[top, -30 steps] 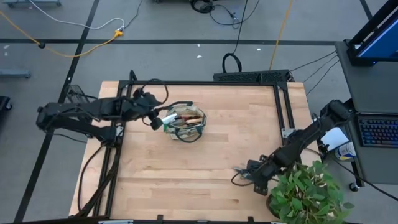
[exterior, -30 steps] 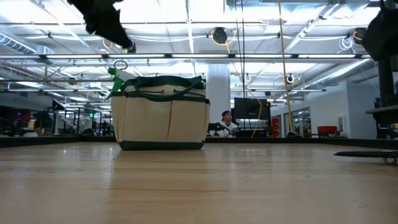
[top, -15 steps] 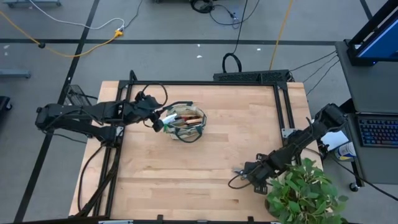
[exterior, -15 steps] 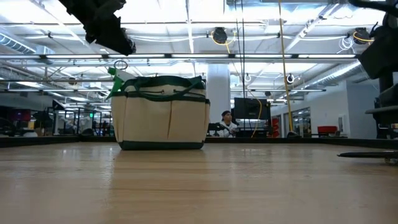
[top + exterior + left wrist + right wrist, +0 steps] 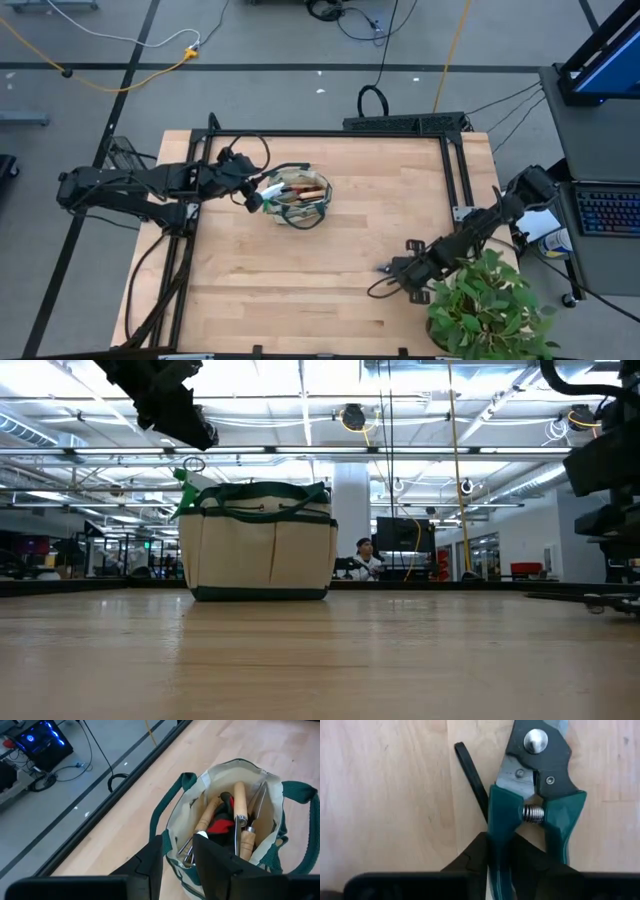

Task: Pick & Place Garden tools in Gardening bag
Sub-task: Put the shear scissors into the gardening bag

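The pruning shears (image 5: 535,785), with green handles and a black pivot, lie flat on the wood near the table's right front (image 5: 388,268). My right gripper (image 5: 497,855) stands over them, shut on one handle. The tan gardening bag (image 5: 297,197) with green trim stands upright a little left of the table's middle. Inside it are wooden-handled tools (image 5: 241,805) and a red item (image 5: 217,826). A green-and-white item (image 5: 270,190) sticks out at its left side. My left gripper (image 5: 177,865) hovers open above the bag's left rim and holds nothing. My right gripper pinches one green handle (image 5: 497,830) of the shears between its two fingers, a little behind the spring. The fingers come from above, pointing steeply down. The other handle (image 5: 560,830) stays outside the fingers. The shears lie on the table.
A leafy potted plant (image 5: 485,305) stands right beside my right arm at the table's right front corner. A thin black loop (image 5: 470,775) lies on the wood beside the shears. A black frame rail (image 5: 350,133) runs along the table's far and side edges.
My right gripper has come down onto the shears, rolled about its own axis, and shut on one handle. The shears stay on the table. My left gripper has kept still above the bag.
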